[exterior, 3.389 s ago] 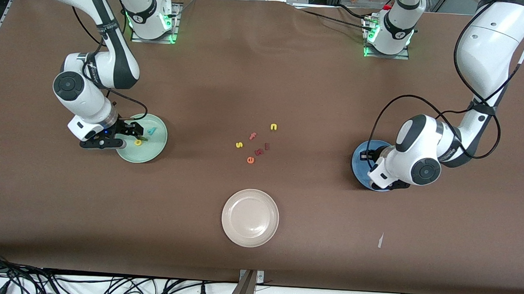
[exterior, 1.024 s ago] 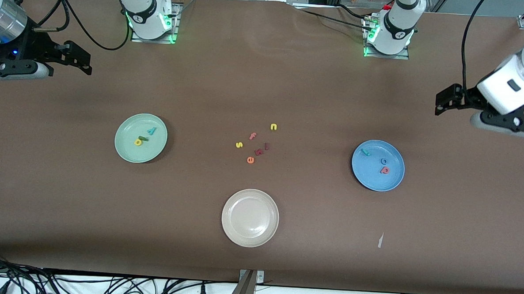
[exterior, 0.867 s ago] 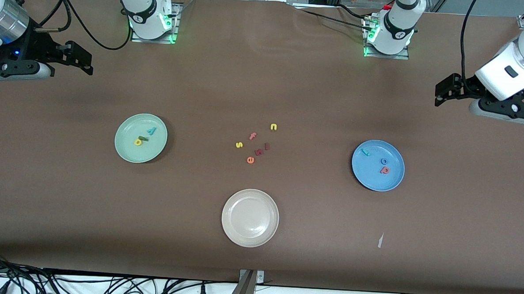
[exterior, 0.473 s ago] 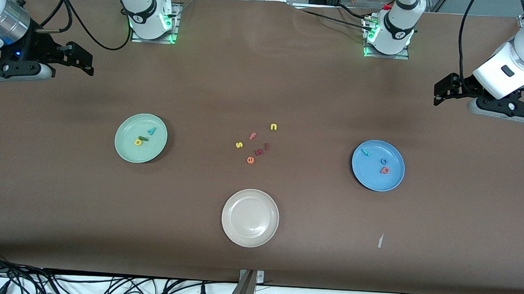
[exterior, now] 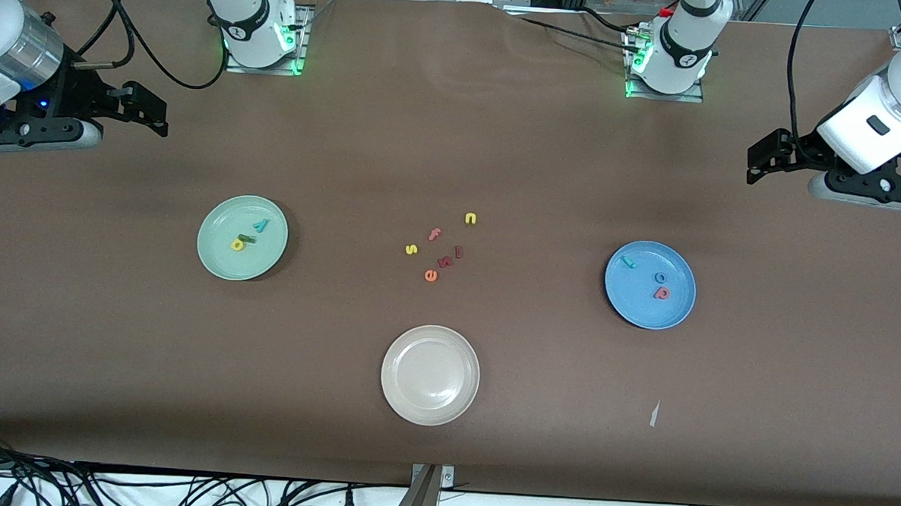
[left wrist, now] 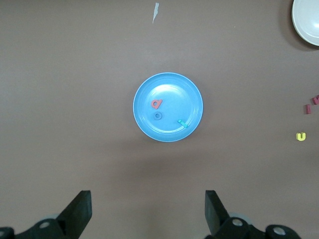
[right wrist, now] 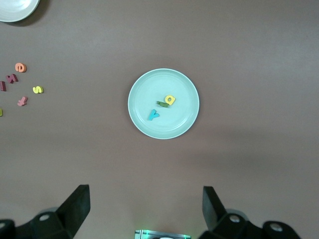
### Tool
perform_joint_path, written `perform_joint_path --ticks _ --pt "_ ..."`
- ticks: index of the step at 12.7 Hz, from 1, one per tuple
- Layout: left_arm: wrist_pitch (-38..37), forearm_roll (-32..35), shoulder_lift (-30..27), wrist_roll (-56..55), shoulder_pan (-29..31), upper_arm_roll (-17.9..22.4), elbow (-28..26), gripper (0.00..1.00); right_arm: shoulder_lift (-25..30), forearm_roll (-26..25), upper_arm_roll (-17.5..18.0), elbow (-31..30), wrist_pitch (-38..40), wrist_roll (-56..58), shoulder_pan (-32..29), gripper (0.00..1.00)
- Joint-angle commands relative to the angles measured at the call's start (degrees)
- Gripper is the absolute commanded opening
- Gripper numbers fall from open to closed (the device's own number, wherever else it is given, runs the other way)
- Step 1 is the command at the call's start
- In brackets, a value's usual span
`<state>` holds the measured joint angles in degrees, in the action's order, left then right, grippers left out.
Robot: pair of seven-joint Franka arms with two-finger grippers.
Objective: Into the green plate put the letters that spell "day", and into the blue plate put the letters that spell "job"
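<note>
Status: task looks complete as far as the views show. Round pale mint-green shallow plate (exterior: 242,237), toward right arm's end of table, holds all 3 "day" letters: small yellow foam "a" (exterior: 237,244), dark green foam "d" (exterior: 247,238) touching or just beside it, cyan foam "y" (exterior: 260,225) a bit farther from front cam. Round medium-blue shallow plate (exterior: 650,284), toward left arm's end, holds the 3 "job" letters: teal hook-shaped "j" (exterior: 629,262) near the rim, blue ring "o" (exterior: 660,277) mid-plate, red-pink "b" (exterior: 662,293) just beside the "o", nearer front cam. Nothing left to move, by my read. Orientation: "d" lies flat, long axis roughly along the table's length; "y" lies flat on a diagonal, cannot tell which end is its tail; "j" lies flat on a diagonal too; "o" has no long axis. Leftover letters stay mid-table, e.g. yellow foam "n" (exterior: 470,218) and orange foam "e" (exterior: 430,276); beige-white round plate (exterior: 430,374) has nothing in it. Left end effector (left wrist: 148,211) hangs high over the table near its own end, fingers apart, holding nothing. Right end effector (right wrist: 146,209) likewise at its end, fingers apart, holding nothing. Both arms wait.
</note>
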<state>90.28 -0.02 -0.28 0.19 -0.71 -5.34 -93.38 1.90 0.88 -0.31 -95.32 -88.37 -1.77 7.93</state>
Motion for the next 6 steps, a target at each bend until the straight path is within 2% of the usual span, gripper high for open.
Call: perform_joint_path --ticks 1,6 --pt "0.60 -1.47 -0.16 -0.11 -0.08 0.25 0.04 1.00 -0.23 -0.97 0.14 1.10 0.39 0.36 0.60 1.00" --pt "0.60 -2.44 -0.07 -0.11 -0.08 0.33 0.04 1.00 -0.32 -1.06 0.14 1.80 0.66 0.45 0.60 1.00"
